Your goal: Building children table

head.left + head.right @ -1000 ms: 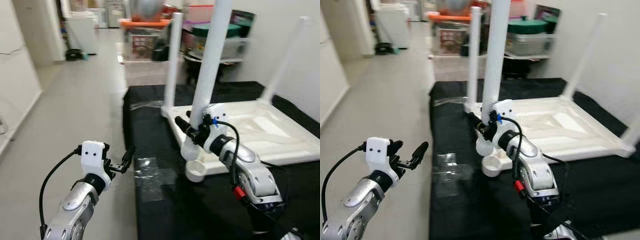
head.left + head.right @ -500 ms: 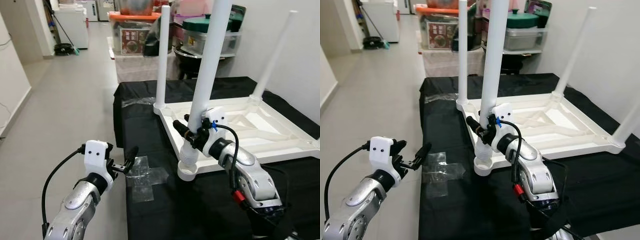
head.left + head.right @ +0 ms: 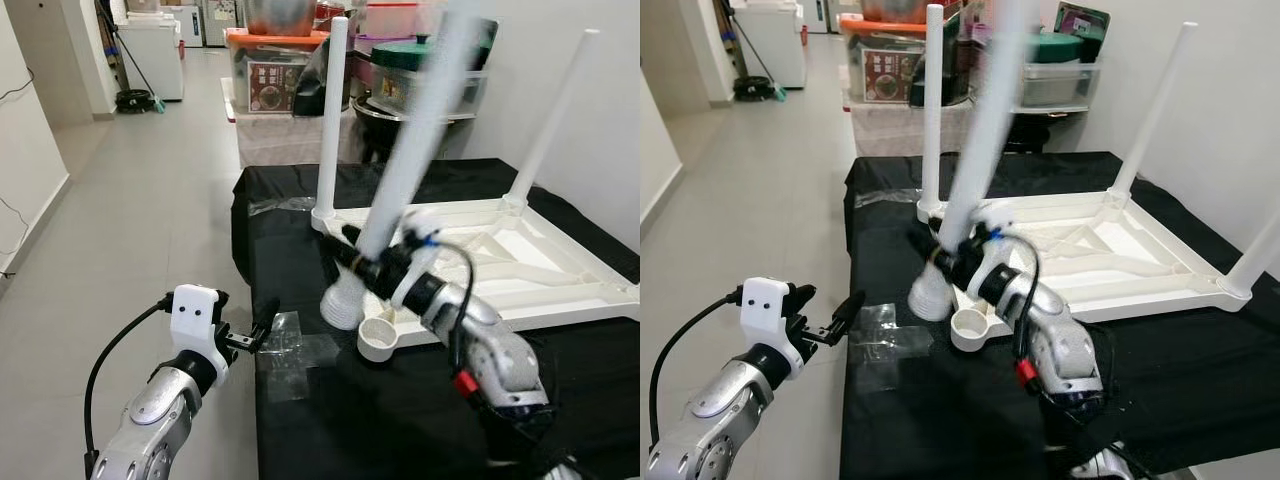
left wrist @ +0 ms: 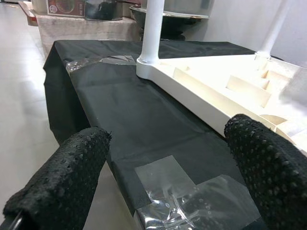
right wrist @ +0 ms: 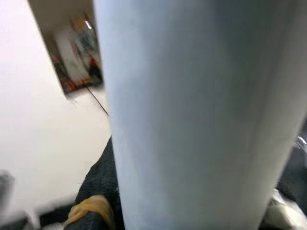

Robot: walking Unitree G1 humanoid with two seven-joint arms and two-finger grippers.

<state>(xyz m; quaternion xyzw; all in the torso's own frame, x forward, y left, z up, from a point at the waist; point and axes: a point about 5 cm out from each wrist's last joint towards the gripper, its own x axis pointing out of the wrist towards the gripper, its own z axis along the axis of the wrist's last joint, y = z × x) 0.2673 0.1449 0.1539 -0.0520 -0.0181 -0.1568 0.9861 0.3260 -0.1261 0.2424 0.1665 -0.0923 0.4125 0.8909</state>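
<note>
Out on the left, the left pincer [image 3: 258, 334] hangs off the edge of the tabletop [image 3: 300, 250], fingers spread wide with nothing between them, pointing in toward the patch of clear tape [image 3: 295, 350] stuck on the black cloth; from its wrist view that crinkled tape sits just ahead between the two black fingers [image 4: 62, 177]. Moving in, the loose table leg [image 3: 400, 190] is tilted hard, its wide foot end held up off the cloth just beside the open round socket [image 3: 378, 338] at the near corner of the upturned white children's table [image 3: 560, 270], and it is blurred. The right pincer [image 3: 365, 270] is clamped around that leg low on the shaft, and the right wrist view has the pale tube right up against the lens. Behind, one fitted leg [image 3: 331, 120] stands upright at the far left corner and another [image 3: 553, 115] leans up at the far right corner. Storage boxes [image 3: 275, 70] crowd the back
</note>
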